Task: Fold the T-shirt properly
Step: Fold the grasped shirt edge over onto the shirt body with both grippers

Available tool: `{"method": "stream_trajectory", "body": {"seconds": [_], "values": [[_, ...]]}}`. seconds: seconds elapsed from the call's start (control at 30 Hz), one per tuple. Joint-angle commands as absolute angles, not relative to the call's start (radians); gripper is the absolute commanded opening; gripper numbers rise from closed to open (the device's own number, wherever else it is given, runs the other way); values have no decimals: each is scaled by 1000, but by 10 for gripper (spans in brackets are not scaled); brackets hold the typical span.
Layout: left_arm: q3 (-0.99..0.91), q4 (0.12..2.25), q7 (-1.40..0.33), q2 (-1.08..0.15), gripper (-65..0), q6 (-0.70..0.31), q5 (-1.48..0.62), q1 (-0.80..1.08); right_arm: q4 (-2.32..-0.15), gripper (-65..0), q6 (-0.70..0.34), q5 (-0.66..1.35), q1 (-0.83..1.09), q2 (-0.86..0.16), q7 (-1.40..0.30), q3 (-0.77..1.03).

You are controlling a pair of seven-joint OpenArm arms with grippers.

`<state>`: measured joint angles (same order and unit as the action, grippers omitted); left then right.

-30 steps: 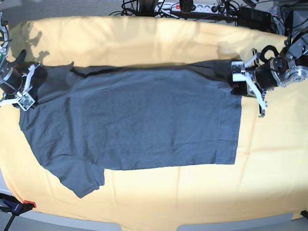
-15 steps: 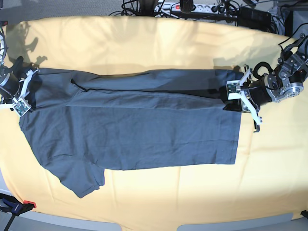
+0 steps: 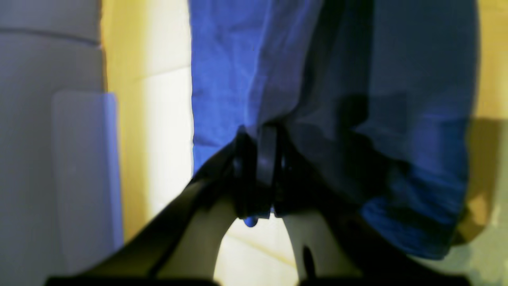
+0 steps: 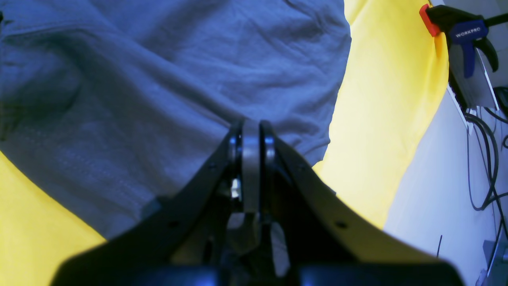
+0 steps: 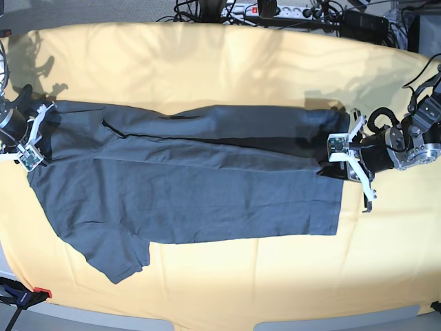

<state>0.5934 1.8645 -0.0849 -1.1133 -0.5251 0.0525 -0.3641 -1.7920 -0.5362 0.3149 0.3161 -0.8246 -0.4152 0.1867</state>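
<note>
The dark slate-grey T-shirt (image 5: 207, 200) lies lengthwise on the yellow cloth, hem at the right, a sleeve at the front left. Its far long edge is lifted and folded toward the front as a band. My left gripper (image 5: 331, 150) is shut on the far hem corner; in the left wrist view its closed fingers (image 3: 258, 159) pinch the fabric (image 3: 397, 79). My right gripper (image 5: 41, 129) is shut on the shoulder end; in the right wrist view its gripper (image 4: 251, 135) is closed on the shirt (image 4: 158, 79).
The yellow-orange cloth (image 5: 207, 62) covers the table. A blue and red clamp (image 5: 21, 296) grips the front left edge and shows in the right wrist view (image 4: 460, 31). Cables and a power strip (image 5: 275, 10) lie behind the table.
Both grippers have moved toward the table's front, drawing the shirt's far edge with them. The folded-over band is wider and lies further down the shirt.
</note>
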Motion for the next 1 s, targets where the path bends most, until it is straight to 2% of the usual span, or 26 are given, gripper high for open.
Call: {"method": "stream_trajectory", "body": {"seconds": [0.0,0.13,0.23,0.27,0.37,0.4,0.43,0.47,0.53,0.57,0.67,0.7,0.77,0.97], "values": [[580,1872,-67,-1133,-650,-497,52,-401,-1803,-650,-522,322,305,-848,-400,200],[580,1852,-67,-1133,-650,-426,51,-416,-1803,-650,-479,321,305,-848,-400,200],[580,1836,-67,-1133,-650,-460,27,-413,-1803,-650,-459,322,305,-848,-400,200],[580,1832,-67,-1133,-595,-469,9,-413,-1803,-623,-458,324,305,-848,-399,200],[580,1827,-68,-1136,-322,-464,-14,-416,-1803,-341,-445,365,291,-848,-400,200],[580,1828,-69,-1138,-243,-441,-17,-419,-1804,-270,-445,371,278,-848,-404,200],[580,1828,-78,-1140,-194,-416,-25,-420,-1804,-239,-445,370,264,-848,-405,201],[580,1828,-97,-1145,-170,-399,-45,-426,-1805,-236,-444,371,248,-848,-412,201],[580,1832,-160,-1154,-169,-411,-106,-446,-1806,-237,-466,376,219,-849,-453,201],[580,1838,-195,-1162,-170,-452,-149,-456,-1806,-239,-501,402,207,-849,-484,201],[580,1868,-234,-1202,-171,-698,-294,-465,-1806,-248,-653,548,200,-850,-576,201],[580,1878,-234,-1218,-171,-698,-335,-459,-1806,-248,-698,599,206,-849,-606,201],[580,1908,-238,-1251,-171,-698,-379,-416,-1806,-248,-698,684,220,-848,-657,201],[580,1946,-241,-1285,-171,-698,-252,-252,-1806,-248,-698,703,280,-848,-687,201]]}}
